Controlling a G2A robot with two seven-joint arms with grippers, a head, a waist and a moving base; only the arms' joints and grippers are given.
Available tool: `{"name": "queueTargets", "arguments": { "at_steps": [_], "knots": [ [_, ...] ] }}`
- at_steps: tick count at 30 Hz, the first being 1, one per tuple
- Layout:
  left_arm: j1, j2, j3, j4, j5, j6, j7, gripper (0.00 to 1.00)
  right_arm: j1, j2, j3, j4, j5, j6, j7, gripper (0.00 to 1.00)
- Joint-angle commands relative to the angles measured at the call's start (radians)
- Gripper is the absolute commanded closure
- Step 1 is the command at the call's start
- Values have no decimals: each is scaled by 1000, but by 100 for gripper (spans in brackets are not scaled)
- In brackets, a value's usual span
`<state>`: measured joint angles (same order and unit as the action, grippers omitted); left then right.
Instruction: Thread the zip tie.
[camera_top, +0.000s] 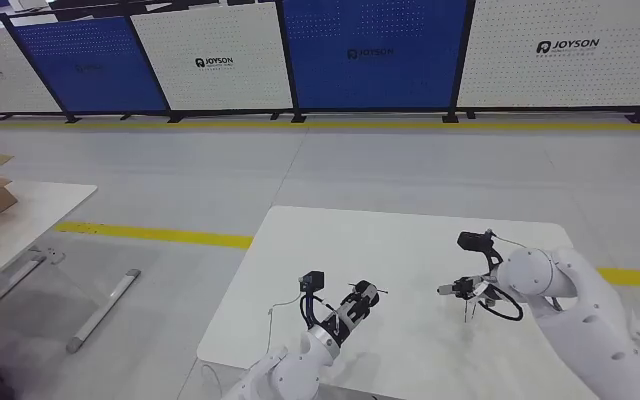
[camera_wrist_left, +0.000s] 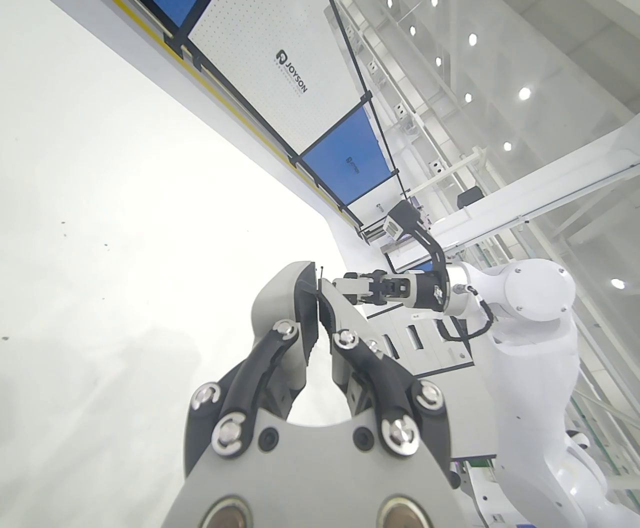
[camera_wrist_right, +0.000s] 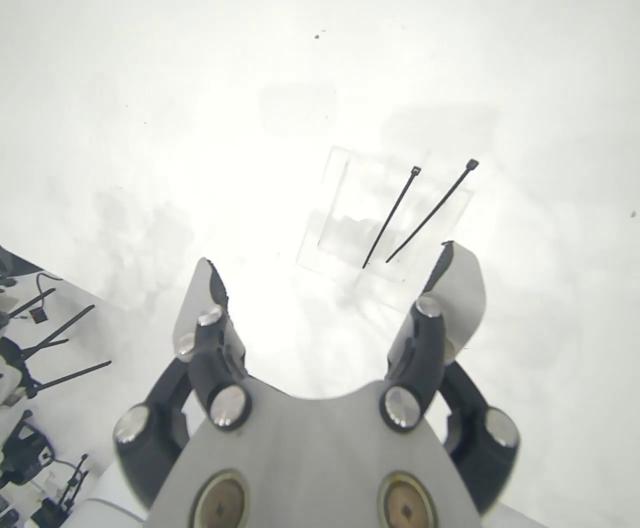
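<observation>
The left gripper pinches a thin dark strip, only its tip showing. The right gripper hangs spread above the white table. White and blue pegboard panels, each with a printed logo, fence the grey floor. Two black zip ties lie side by side on a clear sheet under the right gripper.

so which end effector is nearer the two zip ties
Right. The right end effector is open with the zip ties just ahead of it; the left end effector sits farther off across the table.
</observation>
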<state>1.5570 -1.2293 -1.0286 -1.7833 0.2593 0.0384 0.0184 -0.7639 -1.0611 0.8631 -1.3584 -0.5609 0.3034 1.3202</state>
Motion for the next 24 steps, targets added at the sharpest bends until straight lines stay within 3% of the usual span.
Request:
{"name": "queueTargets", "arguments": {
  "at_steps": [1, 3, 6, 9, 24],
  "knots": [
    [0, 0, 0, 0, 0, 0, 0, 100, 6, -3, -7, 11, -7, 11, 6, 24],
    [0, 0, 0, 0, 0, 0, 0, 100, 10, -5, -12, 22, -10, 15, 13, 33],
    [0, 0, 0, 0, 0, 0, 0, 100, 14, -8, -20, 32, -24, 23, 22, 36],
    [0, 0, 0, 0, 0, 0, 0, 100, 19, -12, -28, 39, -36, 37, 25, 54],
    [0, 0, 0, 0, 0, 0, 0, 100, 23, -35, -32, 89, -84, 37, 51, 59]
  ]
}}
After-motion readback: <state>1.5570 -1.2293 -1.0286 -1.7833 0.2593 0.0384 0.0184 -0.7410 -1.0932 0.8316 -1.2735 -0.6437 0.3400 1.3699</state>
